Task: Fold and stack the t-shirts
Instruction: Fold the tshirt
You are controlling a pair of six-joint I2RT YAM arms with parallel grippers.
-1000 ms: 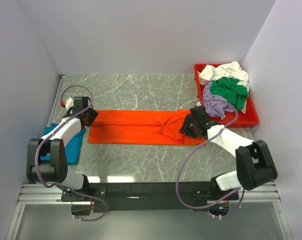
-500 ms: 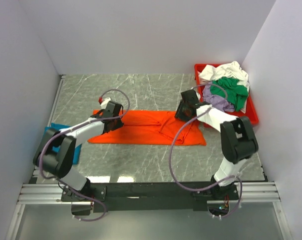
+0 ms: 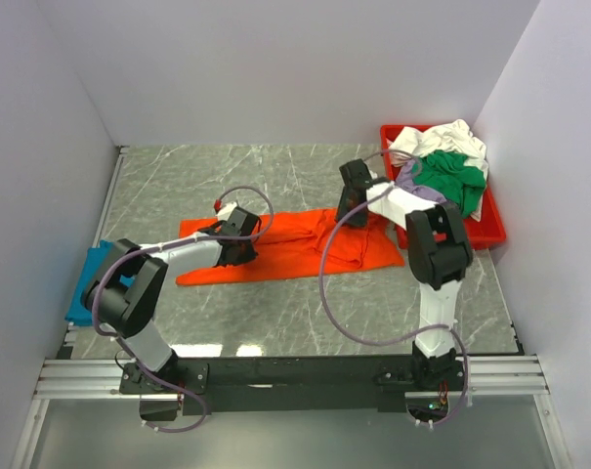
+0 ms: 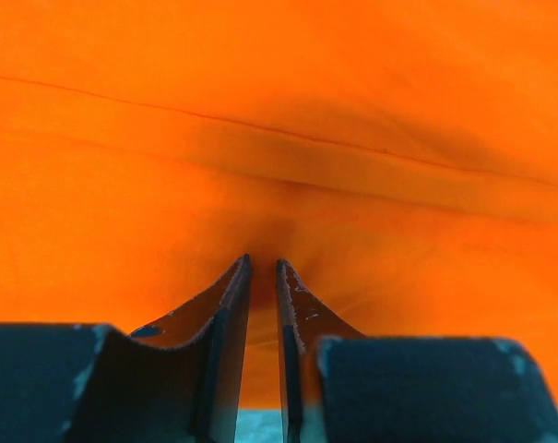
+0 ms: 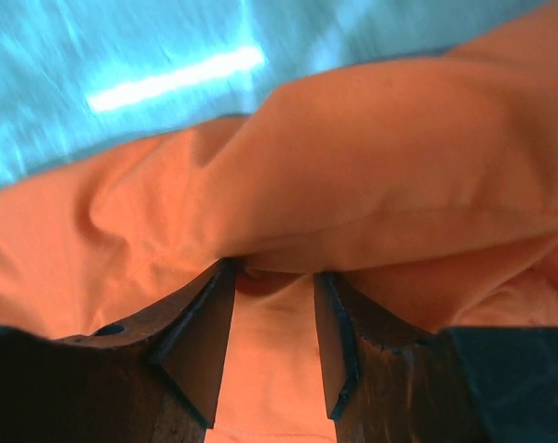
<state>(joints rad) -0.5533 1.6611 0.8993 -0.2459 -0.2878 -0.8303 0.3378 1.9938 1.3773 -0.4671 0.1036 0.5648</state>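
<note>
L-claw (image 4: 262,265) tight, R-claw (image 5: 277,273) wide: orange tee (image 3: 287,256).

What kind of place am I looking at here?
Likely a robot test cell: plain white walls box in a stone-look table, two arms are bolted to a rail at its edge, and a red tray holds heaped shirts.

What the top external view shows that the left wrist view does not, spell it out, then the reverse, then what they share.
Only the top external view: the right tool, the red tray heaped with white, green and lavender shirts, and the teal t-shirt at far left. Only the left wrist view: the left tool nearly closed, tips pressed into cloth, and a thin seam line. Both: the orange t-shirt with the left tool on it.
</note>
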